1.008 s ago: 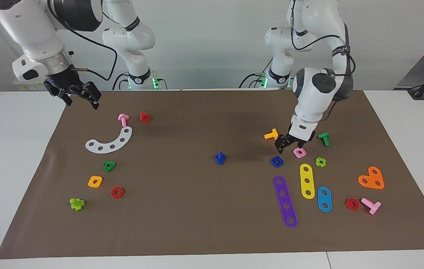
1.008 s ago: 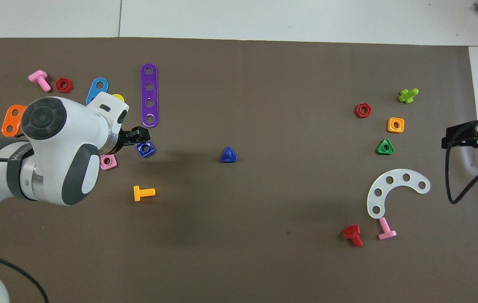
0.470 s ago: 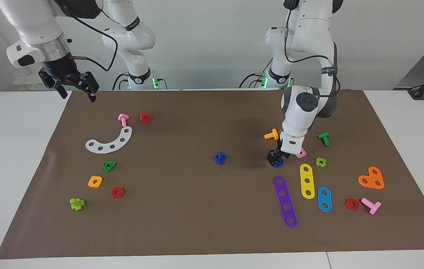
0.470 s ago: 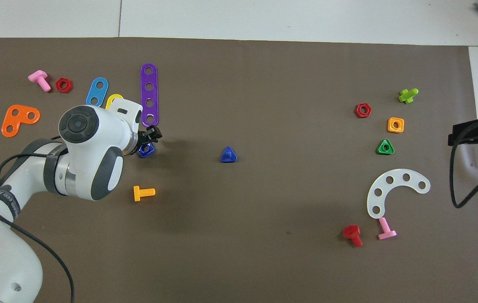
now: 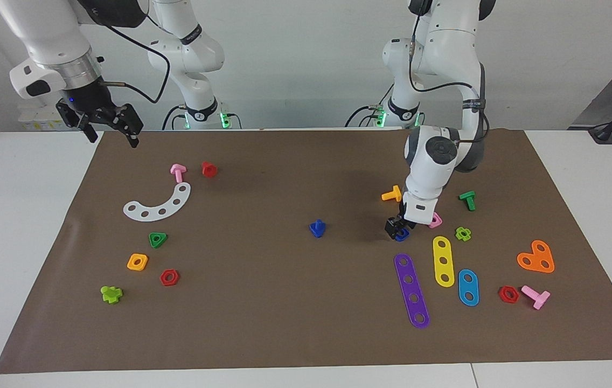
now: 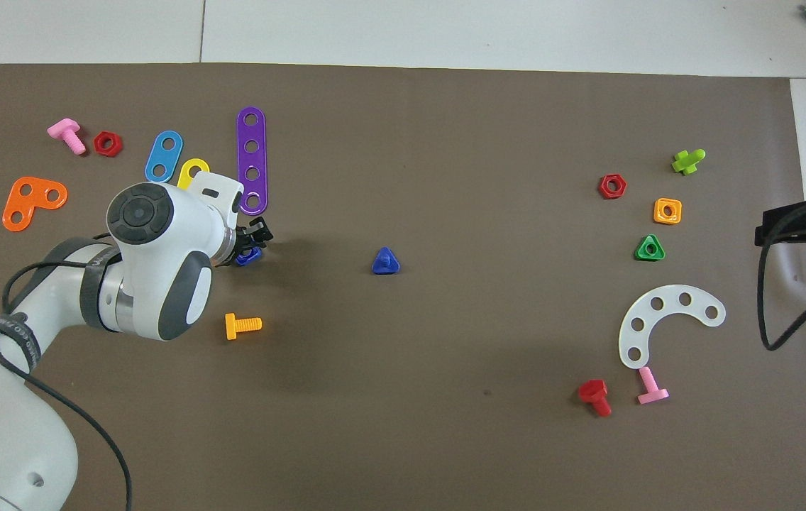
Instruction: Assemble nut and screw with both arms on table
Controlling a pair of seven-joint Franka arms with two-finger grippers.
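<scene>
The blue square nut (image 5: 402,234) lies on the brown mat (image 5: 284,334) toward the left arm's end of the table. My left gripper (image 5: 396,228) is down at the nut, touching it, and partly covers it in the overhead view (image 6: 247,255). The blue screw (image 5: 317,228) stands on its triangular head near the mat's middle, shaft up, and shows in the overhead view too (image 6: 385,262). My right gripper (image 5: 108,128) is open and empty, raised over the middle of the mat's edge at the right arm's end, where the arm waits.
A pink nut (image 5: 436,220), an orange bolt (image 5: 391,194), and purple (image 5: 411,291) and yellow (image 5: 443,261) strips lie close around the left gripper. A white curved strip (image 5: 159,205), a green triangular nut (image 5: 158,239) and an orange nut (image 5: 137,262) lie toward the right arm's end.
My left gripper moved from beside the pink nut down onto the blue nut, then nearly stopped. My right gripper hardly moved.
</scene>
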